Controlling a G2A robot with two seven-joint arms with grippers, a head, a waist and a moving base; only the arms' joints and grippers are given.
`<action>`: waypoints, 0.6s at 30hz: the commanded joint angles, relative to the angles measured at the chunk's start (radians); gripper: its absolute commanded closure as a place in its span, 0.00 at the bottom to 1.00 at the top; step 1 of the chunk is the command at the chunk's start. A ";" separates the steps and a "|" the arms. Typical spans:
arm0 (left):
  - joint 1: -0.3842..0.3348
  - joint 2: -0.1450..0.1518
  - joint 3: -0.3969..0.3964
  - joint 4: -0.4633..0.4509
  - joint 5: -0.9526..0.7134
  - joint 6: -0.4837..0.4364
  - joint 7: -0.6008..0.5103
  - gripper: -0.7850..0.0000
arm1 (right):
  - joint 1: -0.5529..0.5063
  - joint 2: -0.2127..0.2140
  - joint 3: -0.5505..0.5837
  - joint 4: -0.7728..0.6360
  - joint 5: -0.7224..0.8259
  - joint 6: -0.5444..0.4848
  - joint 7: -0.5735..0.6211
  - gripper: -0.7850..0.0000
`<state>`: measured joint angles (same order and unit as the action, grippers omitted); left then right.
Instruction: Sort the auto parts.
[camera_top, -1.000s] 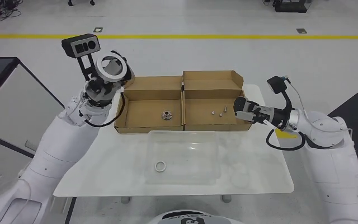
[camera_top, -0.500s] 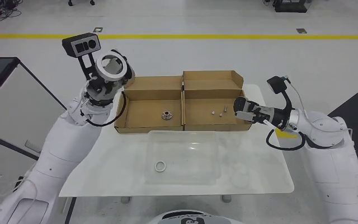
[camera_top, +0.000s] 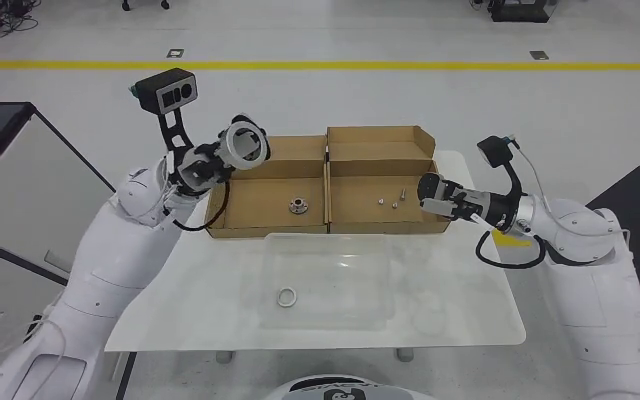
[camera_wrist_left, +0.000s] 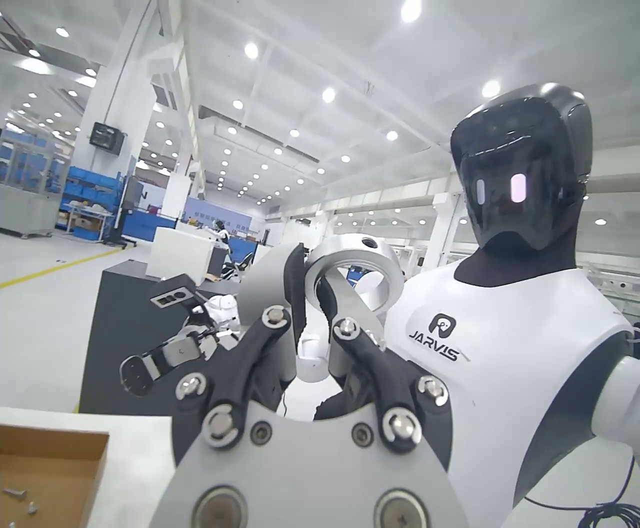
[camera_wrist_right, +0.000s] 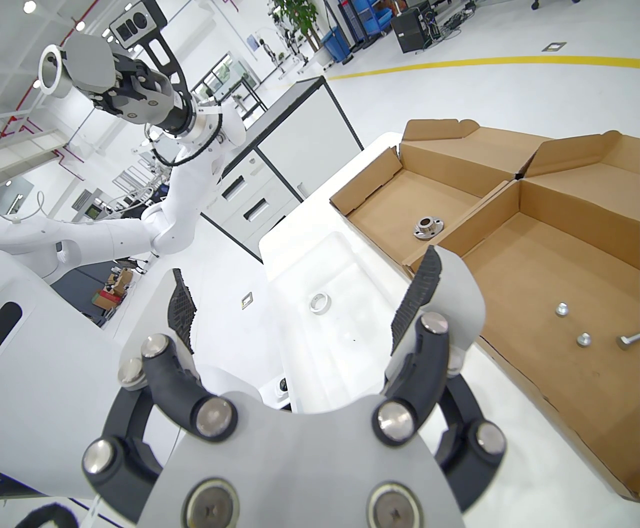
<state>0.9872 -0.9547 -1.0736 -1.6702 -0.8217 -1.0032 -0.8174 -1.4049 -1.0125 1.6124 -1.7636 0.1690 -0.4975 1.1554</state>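
My left gripper (camera_top: 232, 152) is shut on the wall of a large silver metal ring (camera_top: 246, 142), held high above the left cardboard box's (camera_top: 262, 212) far-left corner; the ring (camera_wrist_left: 355, 272) is pinched between the black pads, one finger inside it. A flanged metal part (camera_top: 298, 205) lies in that left box. Three small metal parts (camera_top: 391, 199) lie in the right cardboard box (camera_top: 380, 215). A smaller white ring (camera_top: 287, 296) rests in the clear plastic tray (camera_top: 325, 318). My right gripper (camera_wrist_right: 305, 295) is open and holds nothing, beside the right box's right wall.
The two boxes stand side by side at the back of the white table (camera_top: 180, 300), the clear tray in front of them. The left arm's wrist camera (camera_top: 167, 92) stands above the left box's outer side. A dark cabinet (camera_top: 40, 190) is left of the table.
My left arm has moved a little to the right and turned slightly, still holding the large ring. The right arm has kept still.
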 joint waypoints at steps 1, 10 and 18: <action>-0.003 -0.002 0.008 -0.024 -0.055 -0.006 0.007 1.00 | 0.000 0.000 0.000 0.000 0.000 0.000 0.000 0.00; -0.003 -0.011 -0.005 -0.043 -0.147 -0.003 0.003 1.00 | 0.000 0.000 0.000 0.000 0.000 0.000 0.000 0.00; -0.021 0.000 -0.008 0.015 0.089 0.034 -0.033 1.00 | 0.000 0.000 0.000 0.000 0.000 0.000 0.000 0.00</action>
<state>0.9700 -0.9581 -1.0808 -1.6625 -0.7750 -0.9758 -0.8446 -1.4049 -1.0125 1.6124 -1.7636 0.1690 -0.4975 1.1554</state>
